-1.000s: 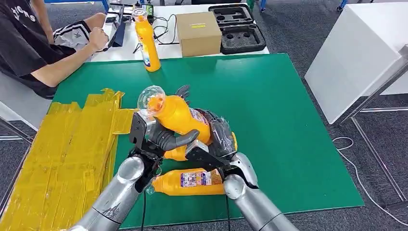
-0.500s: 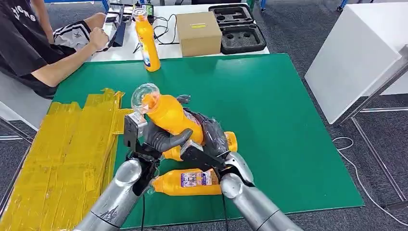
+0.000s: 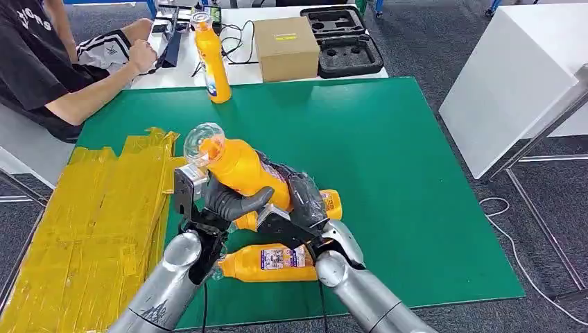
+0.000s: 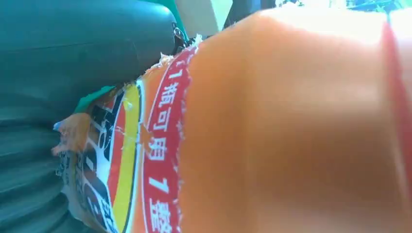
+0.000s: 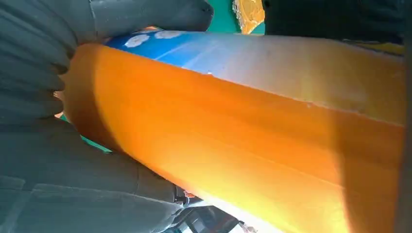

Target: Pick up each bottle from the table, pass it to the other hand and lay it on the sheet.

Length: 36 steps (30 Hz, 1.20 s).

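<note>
I had both hands on the bottle (image 3: 243, 170), left hand (image 3: 232, 201) and right hand (image 3: 301, 201) fingers wrapped round it; it had drifted left toward the yellow sheet (image 3: 90, 215), handover unfinished.

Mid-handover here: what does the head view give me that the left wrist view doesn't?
Head view alone: both hands, left hand and right hand, around the held bottle, two more bottles lying on the green mat, one standing bottle, the yellow sheet. Left wrist view alone: the bottle's torn label close up. Both: the held orange bottle.
</note>
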Each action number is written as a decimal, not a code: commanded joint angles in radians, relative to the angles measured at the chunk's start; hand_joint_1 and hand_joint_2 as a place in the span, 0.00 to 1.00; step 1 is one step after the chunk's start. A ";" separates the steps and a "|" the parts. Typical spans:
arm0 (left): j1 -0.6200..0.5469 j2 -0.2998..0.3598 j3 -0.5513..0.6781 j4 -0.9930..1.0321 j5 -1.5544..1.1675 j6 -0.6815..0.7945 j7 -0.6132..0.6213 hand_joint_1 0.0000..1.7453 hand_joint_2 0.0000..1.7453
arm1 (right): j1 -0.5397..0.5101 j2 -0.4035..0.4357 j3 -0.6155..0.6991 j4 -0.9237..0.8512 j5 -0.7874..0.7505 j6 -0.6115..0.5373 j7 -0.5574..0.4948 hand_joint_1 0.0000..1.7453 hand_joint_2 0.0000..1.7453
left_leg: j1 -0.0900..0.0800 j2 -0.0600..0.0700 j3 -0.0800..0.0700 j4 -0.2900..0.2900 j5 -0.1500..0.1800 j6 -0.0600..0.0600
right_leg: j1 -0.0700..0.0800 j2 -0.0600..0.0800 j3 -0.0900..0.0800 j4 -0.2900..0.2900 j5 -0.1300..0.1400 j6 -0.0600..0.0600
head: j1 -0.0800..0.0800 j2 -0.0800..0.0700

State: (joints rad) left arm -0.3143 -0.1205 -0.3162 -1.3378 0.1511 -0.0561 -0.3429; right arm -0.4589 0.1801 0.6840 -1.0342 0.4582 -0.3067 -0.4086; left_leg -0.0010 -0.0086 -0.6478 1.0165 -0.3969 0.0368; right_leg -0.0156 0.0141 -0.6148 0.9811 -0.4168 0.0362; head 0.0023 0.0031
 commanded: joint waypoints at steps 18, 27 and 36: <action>-0.090 0.085 0.206 -0.047 -0.201 0.149 -0.020 1.00 1.00 | 0.026 -0.174 -0.028 -0.424 0.150 0.038 0.149 0.00 1.00 | 0.001 0.000 0.003 0.001 -0.001 -0.002 | 0.001 -0.002 0.002 0.001 -0.001 -0.001 | 0.000 0.000; -0.167 0.143 0.234 0.017 -0.863 0.430 0.107 1.00 1.00 | 0.069 -0.264 -0.173 -0.601 0.000 0.289 0.216 0.00 1.00 | 0.001 -0.003 0.002 0.001 -0.001 -0.002 | 0.001 -0.004 0.003 0.000 -0.001 -0.001 | 0.000 0.000; -0.276 0.204 0.215 0.148 -1.387 0.302 0.370 1.00 1.00 | 0.080 -0.258 -0.262 -0.628 0.022 0.396 0.268 0.00 1.00 | 0.001 -0.002 0.004 0.001 -0.001 -0.002 | 0.002 -0.004 0.004 0.001 -0.001 -0.002 | 0.000 0.000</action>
State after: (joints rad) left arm -0.4712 0.0373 -0.1030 -1.3471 -1.1757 0.2874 -0.0067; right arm -0.3716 -0.0465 0.4953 -1.6327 0.4707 0.0564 -0.1557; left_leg -0.0007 -0.0079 -0.6475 1.0167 -0.3966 0.0367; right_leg -0.0154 0.0144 -0.6155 0.9811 -0.4164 0.0363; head 0.0023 0.0031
